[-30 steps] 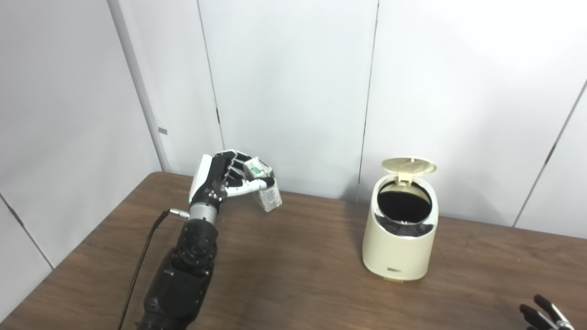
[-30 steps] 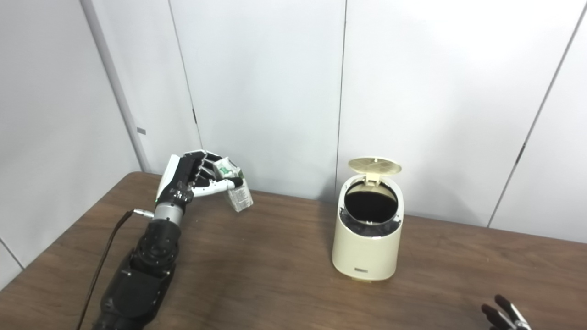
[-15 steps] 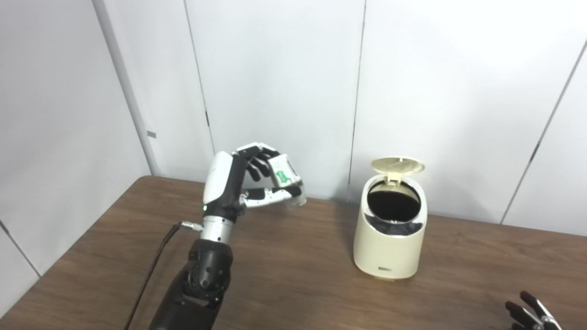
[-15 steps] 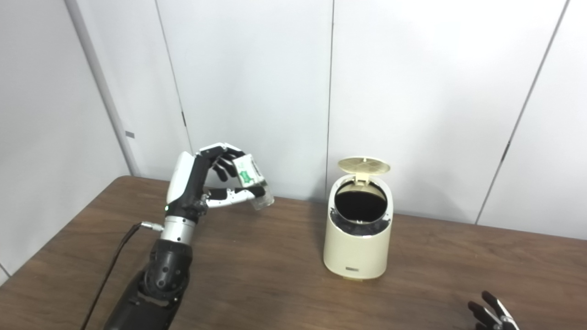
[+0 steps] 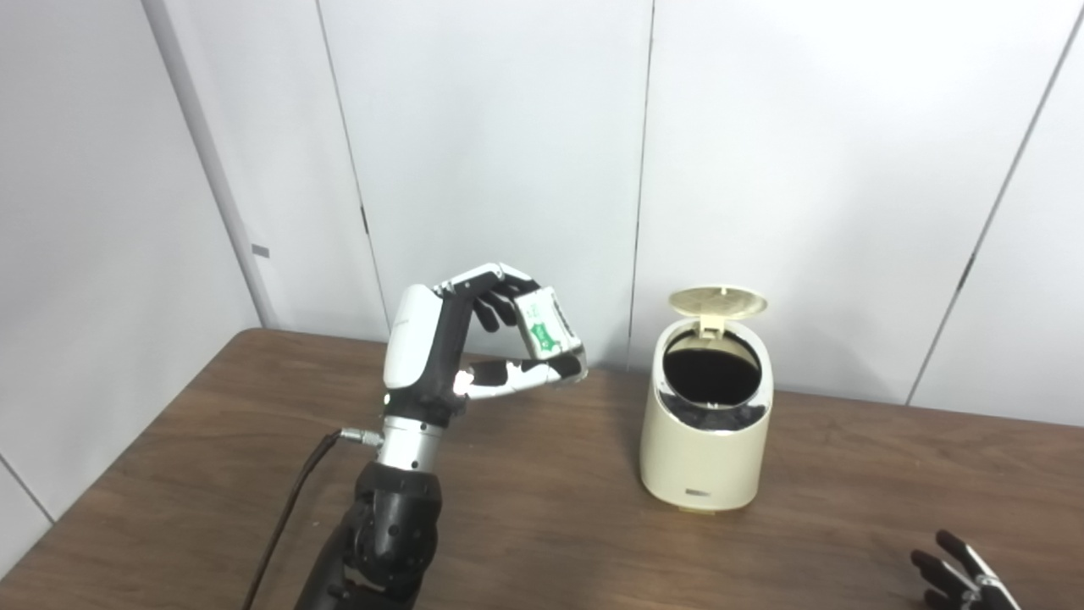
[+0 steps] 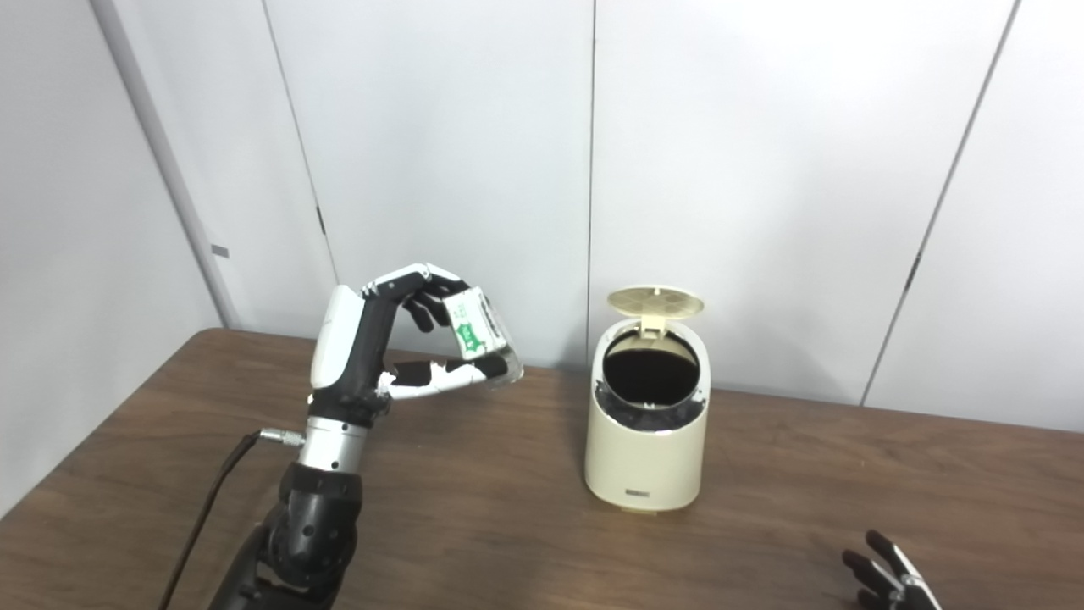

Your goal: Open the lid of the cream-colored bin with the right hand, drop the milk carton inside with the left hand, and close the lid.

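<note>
The cream-colored bin (image 5: pixel 705 453) stands on the brown table (image 5: pixel 542 517) right of centre, its round lid (image 5: pixel 716 301) tipped up at the back and the dark opening showing. My left hand (image 5: pixel 474 339) is raised above the table to the left of the bin, shut on the small white and green milk carton (image 5: pixel 549 332), which is tilted between fingers and thumb. The carton hangs clear of the bin, short of its rim. Only the spread fingertips of my right hand (image 5: pixel 961 578) show at the bottom right corner, holding nothing.
White wall panels rise right behind the table's far edge. A black cable (image 5: pixel 284 517) runs down from my left wrist along the forearm. Bare brown tabletop lies between my left arm and the bin.
My left hand has lifted the milk carton higher and carried it right, closer to the bin, tilting it more. The camera has shifted, so the whole scene slid left.
</note>
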Controlling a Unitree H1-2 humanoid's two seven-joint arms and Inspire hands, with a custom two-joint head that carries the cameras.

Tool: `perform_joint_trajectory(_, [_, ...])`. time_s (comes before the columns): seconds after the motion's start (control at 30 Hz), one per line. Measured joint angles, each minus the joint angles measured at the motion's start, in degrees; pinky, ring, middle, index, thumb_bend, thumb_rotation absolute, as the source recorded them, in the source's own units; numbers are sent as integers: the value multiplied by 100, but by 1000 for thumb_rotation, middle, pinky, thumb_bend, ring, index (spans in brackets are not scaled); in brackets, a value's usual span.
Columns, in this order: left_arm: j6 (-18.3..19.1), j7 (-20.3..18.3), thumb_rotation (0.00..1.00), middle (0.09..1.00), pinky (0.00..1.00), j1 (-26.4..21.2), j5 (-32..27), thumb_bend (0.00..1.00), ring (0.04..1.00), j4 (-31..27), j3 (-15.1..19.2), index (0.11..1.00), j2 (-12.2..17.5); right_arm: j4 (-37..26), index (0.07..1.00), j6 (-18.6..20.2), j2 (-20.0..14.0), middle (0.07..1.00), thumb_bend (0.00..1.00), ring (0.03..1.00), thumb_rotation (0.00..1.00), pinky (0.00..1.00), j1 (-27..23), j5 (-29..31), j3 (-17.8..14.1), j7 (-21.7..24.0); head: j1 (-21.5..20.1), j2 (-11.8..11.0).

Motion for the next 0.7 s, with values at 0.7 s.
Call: perform_joint_trajectory(0.7, [-97,-33,0,500,349,-405,82,477,430,4,-250,495,-554,-303,926,217,175,868,688,896,1000,863,95,-298,85,-211,-457,106])
